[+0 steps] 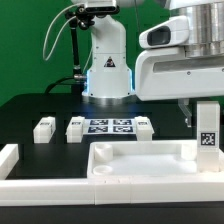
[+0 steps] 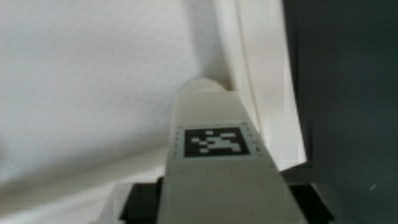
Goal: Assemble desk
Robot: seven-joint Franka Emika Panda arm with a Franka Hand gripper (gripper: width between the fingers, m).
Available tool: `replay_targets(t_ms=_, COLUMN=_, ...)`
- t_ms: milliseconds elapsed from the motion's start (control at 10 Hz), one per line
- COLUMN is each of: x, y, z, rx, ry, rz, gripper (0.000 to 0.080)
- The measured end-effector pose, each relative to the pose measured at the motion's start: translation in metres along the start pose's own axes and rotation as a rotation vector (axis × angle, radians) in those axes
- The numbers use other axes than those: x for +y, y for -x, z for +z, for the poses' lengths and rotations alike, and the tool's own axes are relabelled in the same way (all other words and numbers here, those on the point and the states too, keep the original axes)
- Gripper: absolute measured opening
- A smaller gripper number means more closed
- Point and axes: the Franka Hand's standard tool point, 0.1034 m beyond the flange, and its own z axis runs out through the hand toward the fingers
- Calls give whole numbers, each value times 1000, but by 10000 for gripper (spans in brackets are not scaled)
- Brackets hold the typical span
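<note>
The white desk top [image 1: 140, 162], a wide tray with a raised rim, lies at the front of the table. My gripper [image 1: 205, 110] is shut on a white block leg [image 1: 207, 128] with a square tag and holds it upright at the tray's corner on the exterior view's right. In the wrist view the leg [image 2: 217, 140] sits between the dark fingers [image 2: 143, 200], and its far end points into the corner by the top's rim [image 2: 258, 70]. Three more legs [image 1: 44, 128], [image 1: 75, 128], [image 1: 144, 126] lie on the black table behind the top.
The marker board [image 1: 110, 126] lies flat between the loose legs. White border rails run along the front [image 1: 60, 192] and the exterior view's left [image 1: 8, 155]. The robot's base [image 1: 107, 70] stands at the back.
</note>
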Motion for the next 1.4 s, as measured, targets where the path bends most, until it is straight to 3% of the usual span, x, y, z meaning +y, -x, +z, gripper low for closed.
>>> replay_targets(t_ms=400, x=-3, y=0, z=2, rx=-24, ry=-10, rz=676, gripper=288)
replay_targets(t_ms=600, x=-4, y=0, z=1, rx=-33, ry=-16, rz=887, gripper=288)
replay_targets(t_ms=1100, x=-7, y=1, z=2, rx=-42, ry=-23, rz=1128, gripper=288)
replay_targets(t_ms=1400, x=-6, y=-2, z=2, rx=-49, ry=-74, rz=1355, gripper=288)
